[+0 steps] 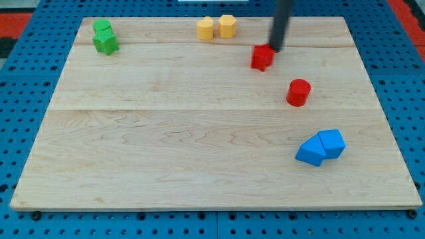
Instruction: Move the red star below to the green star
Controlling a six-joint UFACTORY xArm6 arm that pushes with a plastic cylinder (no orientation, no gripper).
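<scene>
- My tip (275, 49) touches the red star's (262, 58) far-right edge; plain rod, no jaws to open or close.
- Red star sits far, right of centre, well apart from the green star (105, 44).
- Green star far left, touching a green block (101, 27) behind it.
- Two yellow blocks (216, 28) far centre.
- Red cylinder (298, 92) right; two blue blocks (321, 147) near right.

My tip (275, 49) touches the red star (262, 58) at its upper right, well apart from the green star (105, 43).
</scene>
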